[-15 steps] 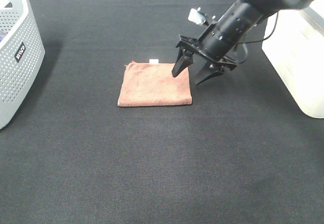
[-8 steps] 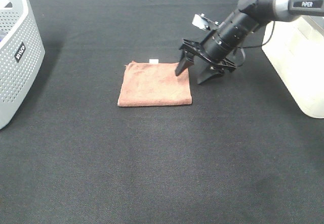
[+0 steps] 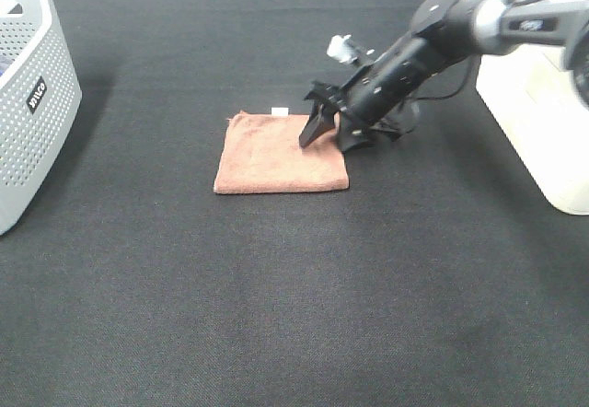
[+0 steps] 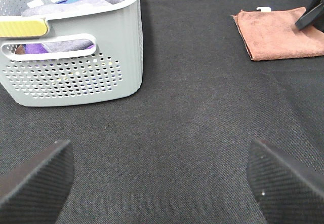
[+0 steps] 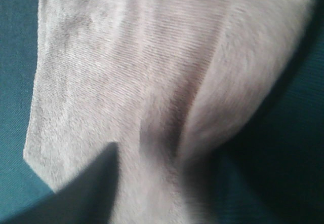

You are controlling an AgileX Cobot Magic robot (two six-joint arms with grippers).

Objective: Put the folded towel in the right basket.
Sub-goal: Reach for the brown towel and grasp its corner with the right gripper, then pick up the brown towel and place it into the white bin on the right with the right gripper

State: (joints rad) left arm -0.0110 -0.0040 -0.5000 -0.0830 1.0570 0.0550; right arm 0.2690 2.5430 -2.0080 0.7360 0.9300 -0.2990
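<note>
The folded brown towel [image 3: 281,152] lies flat on the black table, and it also shows in the left wrist view [image 4: 278,34]. My right gripper [image 3: 329,136] is open and angled down at the towel's far right corner, one finger on the cloth, the other just off its right edge. In the right wrist view the towel [image 5: 136,82] fills most of the frame, blurred, with both dark fingers [image 5: 86,188] low against it. The right basket [image 3: 543,103], cream-white, stands at the table's right edge. My left gripper [image 4: 159,183] is open and empty above bare table.
A grey perforated basket [image 3: 32,103] with cloths in it stands at the left edge, close to the left gripper [image 4: 76,72]. A small white tag [image 3: 279,110] sticks out at the towel's far edge. Black table cloth covers the whole surface.
My right gripper has moved left and down onto the towel's far right corner, and its fingers stand closer together. The towel has stayed in place.
</note>
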